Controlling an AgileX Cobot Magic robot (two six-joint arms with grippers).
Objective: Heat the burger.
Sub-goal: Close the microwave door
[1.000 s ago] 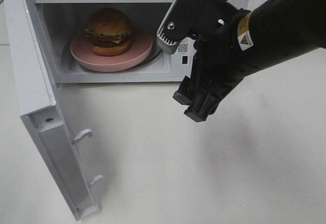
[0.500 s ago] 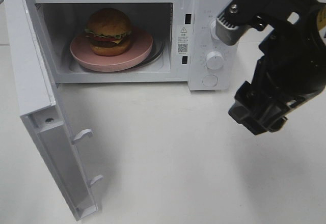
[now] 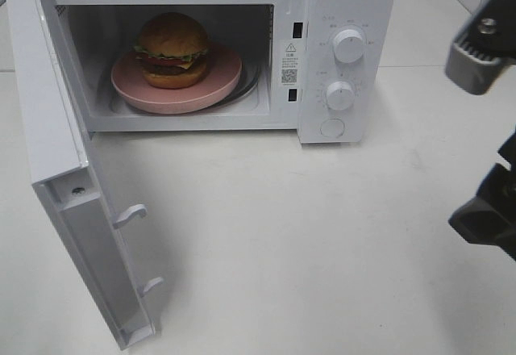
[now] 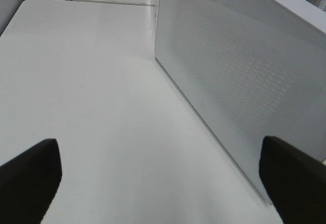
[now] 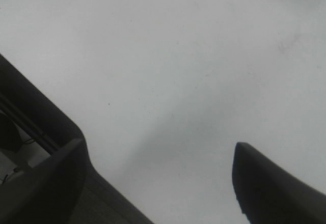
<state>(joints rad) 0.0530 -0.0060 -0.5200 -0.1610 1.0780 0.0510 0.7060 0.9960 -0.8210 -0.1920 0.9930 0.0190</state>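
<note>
Burger (image 3: pixel 172 48) inside microwave (image 3: pixel 377 12), well apart from right gripper (image 3: pixel 484 219)

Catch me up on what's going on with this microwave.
The burger sits on a pink plate inside the microwave, whose door stands wide open. Nothing is being held: the right gripper hangs open and empty off to the right of the microwave, and the left gripper, also open, faces the outside of the door. Closing the door and starting the heat are not yet done.

Left pincer (image 4: pixel 160 175) spread wide — right pincer (image 5: pixel 158 183) spread, empty.
</note>
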